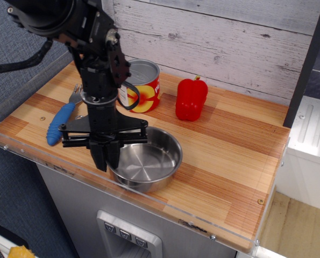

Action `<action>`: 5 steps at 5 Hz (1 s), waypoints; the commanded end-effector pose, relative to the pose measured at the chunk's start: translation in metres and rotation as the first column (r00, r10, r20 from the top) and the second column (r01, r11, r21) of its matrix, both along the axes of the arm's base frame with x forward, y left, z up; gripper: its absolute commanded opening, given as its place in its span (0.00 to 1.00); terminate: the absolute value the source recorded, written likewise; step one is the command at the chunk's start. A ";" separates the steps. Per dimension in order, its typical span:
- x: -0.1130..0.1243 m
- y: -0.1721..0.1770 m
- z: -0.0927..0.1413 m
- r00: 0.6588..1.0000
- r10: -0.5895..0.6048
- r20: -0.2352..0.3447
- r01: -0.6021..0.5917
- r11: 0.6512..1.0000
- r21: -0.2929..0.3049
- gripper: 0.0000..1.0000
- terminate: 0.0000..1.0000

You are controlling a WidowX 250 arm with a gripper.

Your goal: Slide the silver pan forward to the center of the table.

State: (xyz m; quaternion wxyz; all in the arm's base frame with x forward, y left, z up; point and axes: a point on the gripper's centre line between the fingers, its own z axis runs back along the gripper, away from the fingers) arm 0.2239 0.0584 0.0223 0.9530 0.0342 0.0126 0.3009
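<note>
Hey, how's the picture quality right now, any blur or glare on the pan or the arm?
In the observation.image view, the silver pan is sharp, with soft reflections on its inner wall but no harsh glare; the gripper at its left rim looks crisp, no motion smear; the table is evenly lit, with faint shadows only.
</note>
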 end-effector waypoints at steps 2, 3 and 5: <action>0.013 0.006 0.009 1.000 0.021 -0.009 -0.021 1.000 -0.007 1.00 0.00; 0.014 0.004 0.013 1.000 0.013 -0.017 -0.013 1.000 0.011 1.00 0.00; 0.022 -0.014 0.028 1.000 -0.019 -0.007 0.019 0.998 0.058 1.00 0.00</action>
